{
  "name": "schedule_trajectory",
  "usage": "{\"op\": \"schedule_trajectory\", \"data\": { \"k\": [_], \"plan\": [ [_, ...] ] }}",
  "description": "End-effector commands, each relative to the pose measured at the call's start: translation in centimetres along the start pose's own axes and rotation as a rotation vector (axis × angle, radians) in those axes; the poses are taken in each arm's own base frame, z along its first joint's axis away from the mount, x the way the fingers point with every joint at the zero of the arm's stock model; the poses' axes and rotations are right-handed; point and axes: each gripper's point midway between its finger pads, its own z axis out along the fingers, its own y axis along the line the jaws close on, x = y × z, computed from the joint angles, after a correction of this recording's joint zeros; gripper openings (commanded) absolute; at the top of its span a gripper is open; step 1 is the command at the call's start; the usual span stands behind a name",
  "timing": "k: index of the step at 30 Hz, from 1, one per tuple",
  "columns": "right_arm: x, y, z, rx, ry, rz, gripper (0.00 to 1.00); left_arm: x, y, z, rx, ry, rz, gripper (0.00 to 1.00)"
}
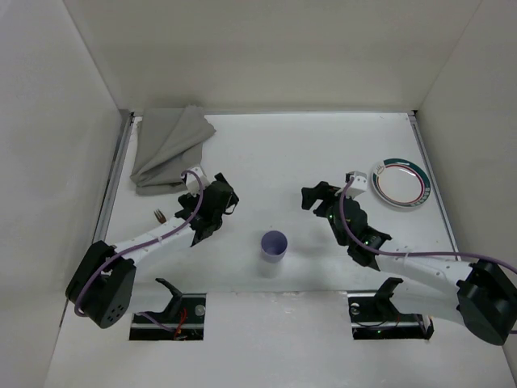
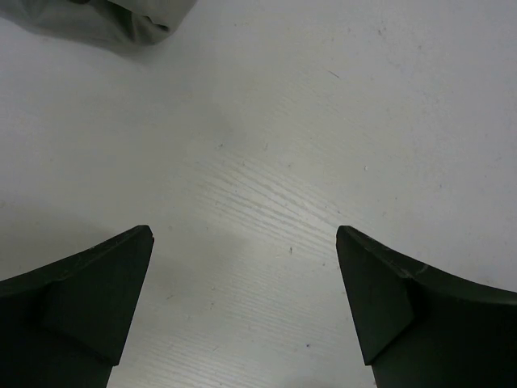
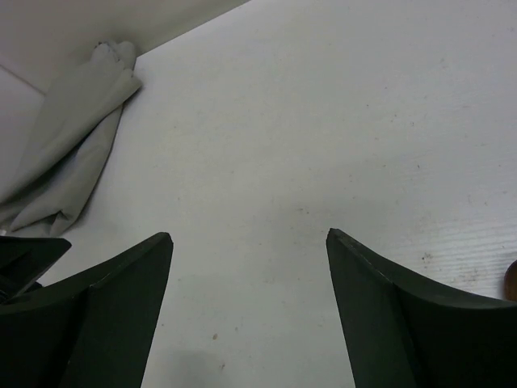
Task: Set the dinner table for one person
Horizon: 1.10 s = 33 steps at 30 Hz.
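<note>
The white dinner table (image 1: pixel 275 153) carries a crumpled grey cloth mat (image 1: pixel 168 149) at the back left, a white plate with a green rim (image 1: pixel 401 182) at the right, and a lavender cup (image 1: pixel 274 245) upright near the front middle. My left gripper (image 1: pixel 224 196) is open and empty over bare table, right of the cloth. My right gripper (image 1: pixel 313 199) is open and empty, left of the plate. The left wrist view shows the left gripper (image 2: pixel 244 233) open over the table, with the cloth's edge (image 2: pixel 121 20) at the top. The right wrist view shows the right gripper (image 3: pixel 249 234) open, with the cloth (image 3: pixel 65 145) far left.
A small brown object (image 1: pixel 159 215) lies beside the left arm near the table's left side. White walls enclose the table on the back and sides. Metal rails (image 1: pixel 113 186) run along the side edges. Both arm bases stand at the near edge.
</note>
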Motion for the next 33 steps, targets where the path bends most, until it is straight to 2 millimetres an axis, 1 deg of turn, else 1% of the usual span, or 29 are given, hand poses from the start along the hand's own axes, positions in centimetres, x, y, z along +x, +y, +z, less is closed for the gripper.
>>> {"op": "schedule_trajectory", "data": {
  "k": [1,6,9,10,13,14,16,17,19,20,21,22,23,24,25,26,29,30,31,33],
  "plan": [
    [-1.0,1.3,0.1,-0.040,-0.032,0.036,0.83,-2.3,-0.9,-0.5,0.016,-0.065,-0.025,1.00],
    [-0.8,1.2,0.2,-0.036,-0.027,0.031,0.81,-3.9,-1.0,-0.2,0.024,-0.101,-0.023,1.00],
    [-1.0,1.5,0.1,-0.047,-0.030,0.039,0.76,-5.0,-1.0,0.2,0.012,-0.134,-0.011,1.00],
    [-1.1,1.5,0.0,-0.049,-0.032,0.037,0.71,-5.5,-1.0,0.5,0.004,-0.151,-0.018,1.00],
    [-0.9,1.5,0.0,-0.052,-0.020,0.032,0.38,-6.9,-0.7,1.8,-0.026,-0.177,-0.019,1.00],
    [-0.9,1.6,-0.1,-0.055,-0.016,0.034,0.28,-7.5,-0.7,2.1,-0.034,-0.185,-0.018,1.00],
    [-0.8,1.8,-0.2,-0.064,-0.007,0.037,0.18,-8.6,-0.6,2.5,-0.043,-0.207,-0.022,1.00],
    [-0.8,1.8,-0.2,-0.064,-0.004,0.035,0.16,-9.0,-0.7,2.6,-0.038,-0.219,-0.024,1.00],
    [-0.9,1.8,-0.2,-0.061,-0.006,0.026,0.15,-9.9,-1.2,2.5,-0.017,-0.246,-0.022,1.00],
    [-0.9,1.9,-0.2,-0.064,-0.005,0.027,0.15,-10.1,-1.5,2.5,-0.010,-0.249,-0.003,0.98],
    [-0.9,1.8,-0.2,-0.065,-0.003,0.029,0.15,-10.4,-1.7,2.4,-0.003,-0.254,0.021,0.83],
    [-0.8,1.9,-0.2,-0.067,0.000,0.031,0.16,-10.6,-1.8,2.2,-0.004,-0.265,0.042,0.51],
    [-0.6,1.9,-0.2,-0.069,0.006,0.032,0.17,-10.9,-1.4,2.0,-0.017,-0.280,0.044,0.25],
    [-0.6,2.0,-0.2,-0.074,0.010,0.031,0.18,-11.2,-1.0,1.8,-0.026,-0.289,0.043,0.16],
    [-0.5,2.1,-0.1,-0.077,0.011,0.032,0.19,-11.3,-0.7,1.8,-0.029,-0.287,0.042,0.13],
    [-0.4,2.2,0.0,-0.077,0.014,0.028,0.21,-11.3,-0.5,1.9,-0.032,-0.284,0.040,0.12],
    [0.0,2.1,0.3,-0.070,0.024,0.013,0.25,-12.0,0.0,2.7,-0.061,-0.275,0.059,0.11],
    [0.0,2.1,0.3,-0.070,0.024,0.013,0.29,-12.4,0.3,3.2,-0.081,-0.272,0.071,0.12],
    [0.1,2.1,0.4,-0.069,0.025,0.015,0.34,-12.7,0.6,3.9,-0.098,-0.268,0.074,0.14],
    [0.1,2.2,0.4,-0.072,0.023,0.016,0.46,-13.0,0.8,5.4,-0.115,-0.251,0.076,0.24]
  ]
}}
